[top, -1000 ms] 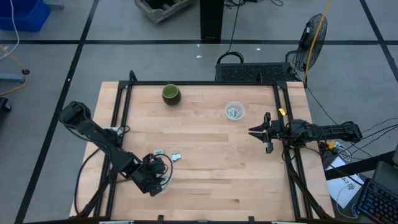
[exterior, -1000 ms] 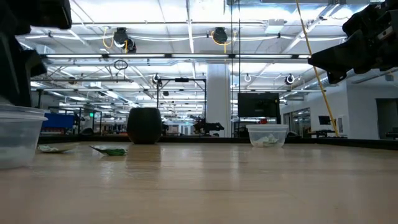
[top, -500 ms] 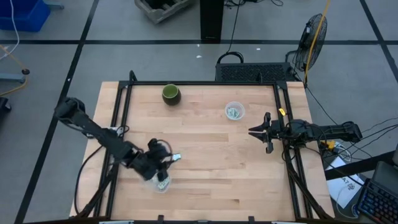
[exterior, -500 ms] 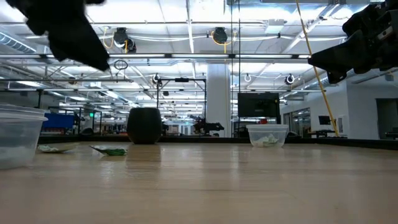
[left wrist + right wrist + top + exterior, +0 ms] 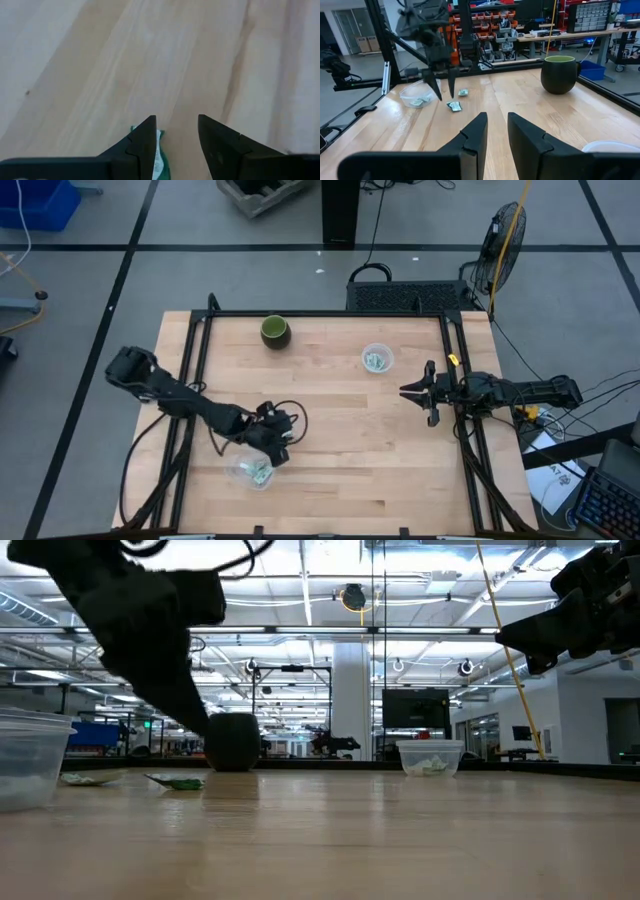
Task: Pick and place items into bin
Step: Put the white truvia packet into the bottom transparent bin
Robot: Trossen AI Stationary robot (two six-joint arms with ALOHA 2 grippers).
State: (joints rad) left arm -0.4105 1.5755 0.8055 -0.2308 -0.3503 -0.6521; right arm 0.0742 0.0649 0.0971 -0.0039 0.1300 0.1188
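Items, left to right as we see them in the high view. Left arm: reaches from the table's left edge toward lower centre, its left gripper (image 5: 281, 438) hanging over the wood (image 5: 340, 430) with fingers pointing down. In the left wrist view the jaws stand spread, nothing between them, and a wrapped piece (image 5: 159, 159) lies just beside one fingertip, its long axis running roughly along the fingers' line.

Clear bin (image 5: 250, 471): lower left of the frame, just below the left gripper, holding green-and-white pieces. In the right wrist view we see this bin (image 5: 418, 95) with two loose pieces beside it: one (image 5: 454, 106) near the hanging fingertips, lying flat with its long axis slightly slanted, another (image 5: 463, 92) farther back. In the low view two flat pieces lie at left, one pale (image 5: 92, 778), one green (image 5: 178, 782), both lengthwise across the picture.

Dark green cup (image 5: 275, 331): upright, upper centre-left.

Small clear cup (image 5: 377, 359): upper centre-right, with pale pieces inside.

Right gripper (image 5: 409, 392): at the table's right edge, pointing left, jaws spread and holding nothing.
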